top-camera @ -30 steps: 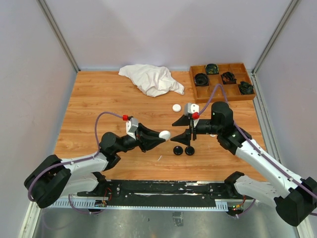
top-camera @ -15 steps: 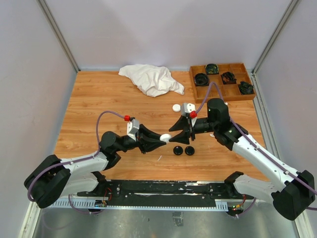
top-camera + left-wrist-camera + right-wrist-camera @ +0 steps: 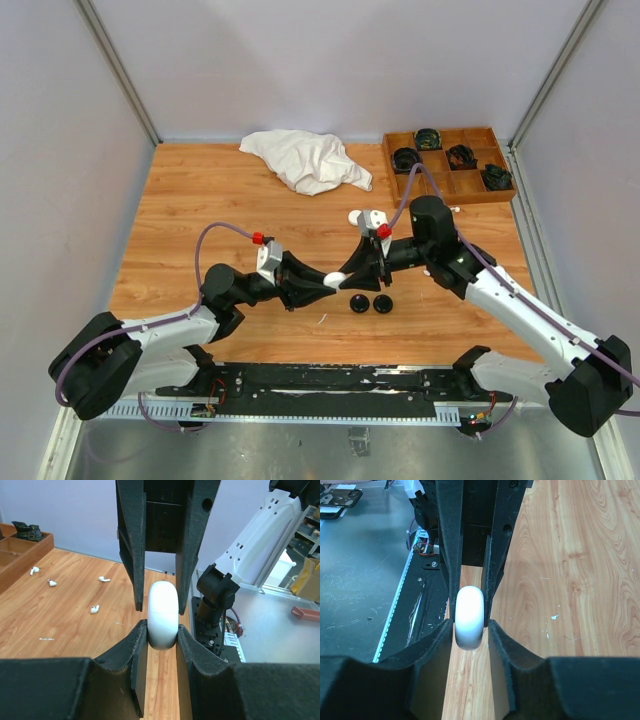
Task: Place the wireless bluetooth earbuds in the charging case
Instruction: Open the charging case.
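My left gripper (image 3: 326, 284) is shut on a white closed charging case (image 3: 334, 278) and holds it above the table; in the left wrist view both pads press the case (image 3: 163, 611). My right gripper (image 3: 346, 271) faces it from the right, with its jaws straddling the other end of the case (image 3: 470, 611). One pad touches the case and a narrow gap shows at the other. Several tiny white earbuds (image 3: 94, 609) lie on the wood near the tray.
Two black round cases (image 3: 358, 303) lie just in front of the grippers. Another white round case (image 3: 355, 215) lies behind the right gripper. A white cloth (image 3: 305, 160) lies at the back. A wooden tray (image 3: 437, 168) with coiled black items stands at the back right.
My right gripper has moved left and onto the case held by my left gripper, and its jaws have narrowed around it. The left gripper has stayed nearly in place with the case.
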### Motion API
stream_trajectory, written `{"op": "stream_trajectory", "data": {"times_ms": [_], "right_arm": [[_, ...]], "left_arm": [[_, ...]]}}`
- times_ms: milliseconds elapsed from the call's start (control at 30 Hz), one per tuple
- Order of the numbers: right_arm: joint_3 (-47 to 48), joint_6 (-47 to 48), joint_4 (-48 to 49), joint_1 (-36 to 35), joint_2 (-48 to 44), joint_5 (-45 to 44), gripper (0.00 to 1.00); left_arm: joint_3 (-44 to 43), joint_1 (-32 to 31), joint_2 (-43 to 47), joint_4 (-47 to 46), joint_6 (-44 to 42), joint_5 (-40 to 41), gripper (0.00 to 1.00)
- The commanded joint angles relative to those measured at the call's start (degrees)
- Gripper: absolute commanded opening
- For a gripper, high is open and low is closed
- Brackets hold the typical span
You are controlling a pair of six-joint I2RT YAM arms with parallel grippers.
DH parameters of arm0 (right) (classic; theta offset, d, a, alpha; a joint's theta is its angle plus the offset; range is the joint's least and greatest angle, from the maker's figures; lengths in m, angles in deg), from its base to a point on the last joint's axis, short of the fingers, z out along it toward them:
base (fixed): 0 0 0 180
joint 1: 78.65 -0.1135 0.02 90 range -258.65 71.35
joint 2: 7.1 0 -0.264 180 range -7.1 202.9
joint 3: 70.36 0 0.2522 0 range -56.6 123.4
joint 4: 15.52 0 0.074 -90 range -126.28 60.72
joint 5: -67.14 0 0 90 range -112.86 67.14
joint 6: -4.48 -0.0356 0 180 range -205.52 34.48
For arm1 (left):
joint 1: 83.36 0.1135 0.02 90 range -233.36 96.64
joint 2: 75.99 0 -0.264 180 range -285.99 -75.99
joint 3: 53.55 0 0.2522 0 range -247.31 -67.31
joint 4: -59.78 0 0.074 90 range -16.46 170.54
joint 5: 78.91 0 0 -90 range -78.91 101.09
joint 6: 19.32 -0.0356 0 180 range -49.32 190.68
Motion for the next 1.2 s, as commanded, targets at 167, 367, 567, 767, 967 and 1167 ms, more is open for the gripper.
{"op": "stream_trajectory", "data": {"times_ms": [167, 367, 567, 767, 967, 1167], "right_arm": [[6.0, 5.5, -9.2, -1.3, 0.3, -0.8, 0.20], [9.5, 9.8, -17.2, -3.3, 1.8, -5.2, 0.18], [12.7, 12.6, -22.6, -6.3, 3.1, -11.2, 0.18], [13.7, 12.9, -23.3, -8.1, 3.2, -15.0, 0.17], [14.4, 13.1, -23.6, -9.4, 3.5, -17.5, 0.18], [14.6, 12.6, -23.2, -9.7, 3.6, -18.3, 0.18]], "left_arm": [[-2.6, 0.2, 1.8, 5.9, -3.4, -2.1, 0.30], [-3.2, 0.2, 3.2, 11.4, -6.2, -2.5, 0.42], [-3.9, 0.2, 3.7, 14.2, -7.8, -3.0, 0.47], [-4.0, 0.2, 3.9, 14.2, -7.8, -3.2, 0.45], [-4.2, 0.1, 3.7, 14.4, -7.7, -3.2, 0.41], [-4.4, 0.1, 3.7, 14.4, -7.8, -3.2, 0.31]]}}
